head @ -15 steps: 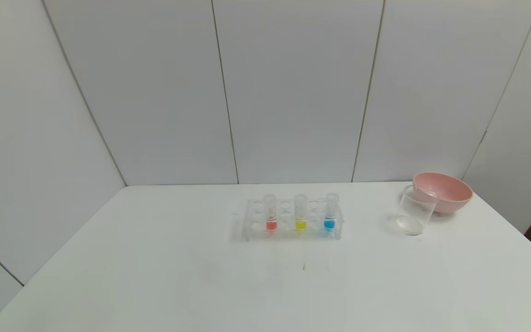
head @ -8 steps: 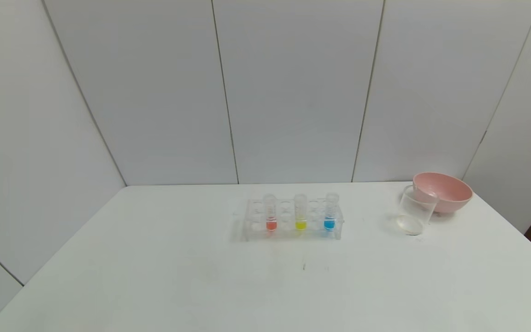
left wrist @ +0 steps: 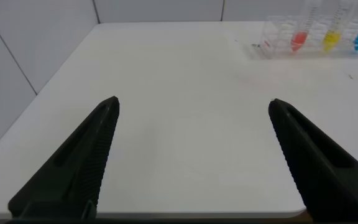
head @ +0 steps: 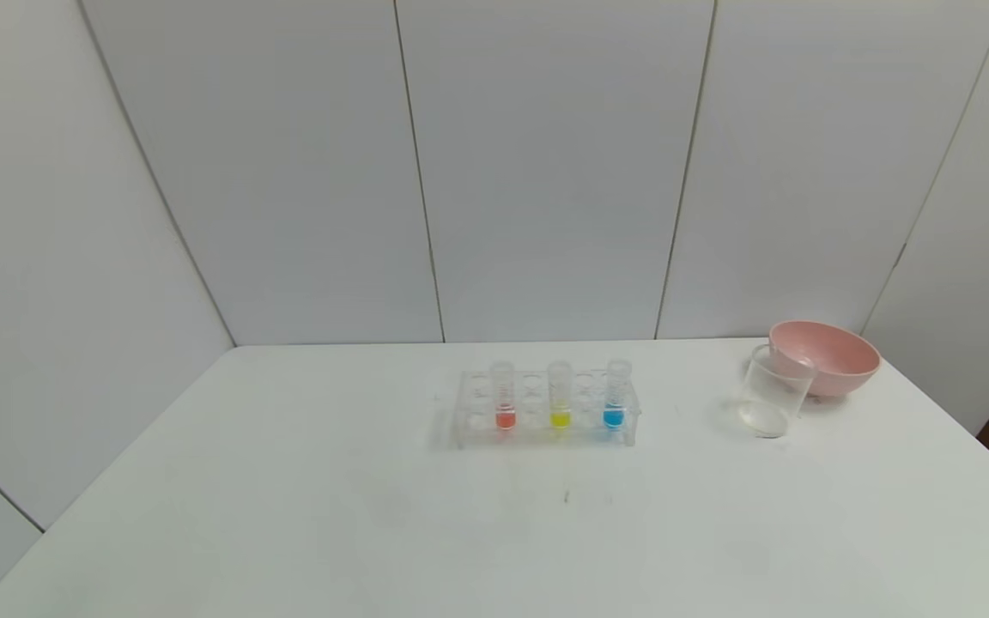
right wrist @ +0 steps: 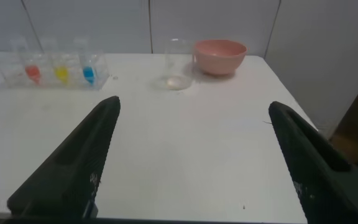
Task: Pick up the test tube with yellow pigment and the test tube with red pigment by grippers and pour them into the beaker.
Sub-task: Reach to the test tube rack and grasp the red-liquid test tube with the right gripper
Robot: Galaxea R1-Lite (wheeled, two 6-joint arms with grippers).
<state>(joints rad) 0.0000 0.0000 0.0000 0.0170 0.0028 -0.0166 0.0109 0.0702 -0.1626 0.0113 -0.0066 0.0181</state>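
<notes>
White bench (head: pixel 288 515) carries our rack (head: pixel 546 432), keeping the red tube (head: pixel 504 398) and yellow tube (head: pixel 559 396) upright beside the beaker (head: pixel 771 391); left end effector (left wrist: pixel 194 158) waits while right end effector (right wrist: pixel 194 158) moves up, apart from it.

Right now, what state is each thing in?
Test tube with red pigment: upright in the rack, untouched.
Test tube with yellow pigment: upright in the rack, untouched.
Blue tube: upright in the rack.
Rack: standing on the table, three tubes in it.
Beaker: upright, no coloured liquid in it.
Pink bowl: upright behind the beaker.
Left tool: open, holding nothing.
Right tool: open, holding nothing.
</notes>
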